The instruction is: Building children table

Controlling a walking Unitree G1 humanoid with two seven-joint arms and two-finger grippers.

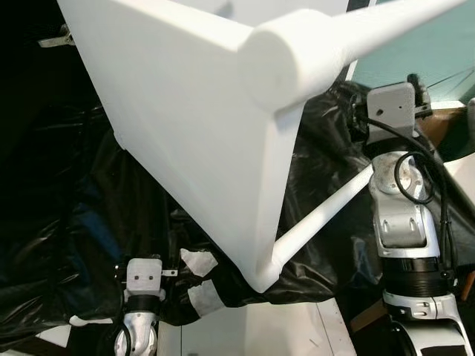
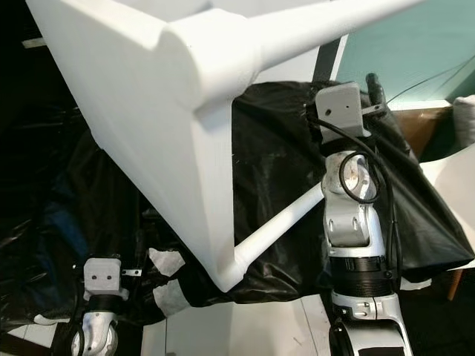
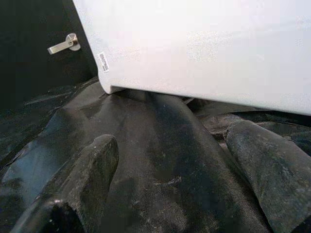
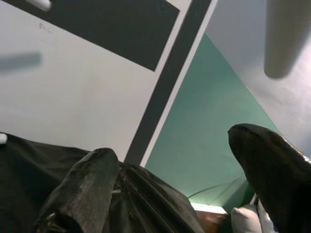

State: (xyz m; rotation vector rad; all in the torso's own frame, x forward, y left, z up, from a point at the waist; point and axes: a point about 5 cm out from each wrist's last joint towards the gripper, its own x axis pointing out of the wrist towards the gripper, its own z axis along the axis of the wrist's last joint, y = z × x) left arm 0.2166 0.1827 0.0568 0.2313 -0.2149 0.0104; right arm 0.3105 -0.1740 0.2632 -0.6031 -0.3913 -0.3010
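Tabletop [image 1: 185,126], a white slab tipped on edge, serves as the landmark; it rests on crumpled black plastic sheeting [image 1: 59,245]. Left of its lower corner and below it, the left arm rises with its wrist housing facing up. The left end effector [image 3: 170,160] has its fingers [image 3: 92,170] spread wide, holding nothing, pointing along the sheeting toward the tabletop's underside edge. A metal door handle [image 3: 63,44] shows on the dark surface beyond that edge. Two white round legs are fixed to the tabletop: the upper leg [image 1: 356,37] juts right from its upper corner, the lower leg [image 1: 319,219] from its lower corner. Right of the tabletop, the right end effector [image 4: 180,160] is also spread wide and empty, aimed up at a teal wall [image 4: 204,136].
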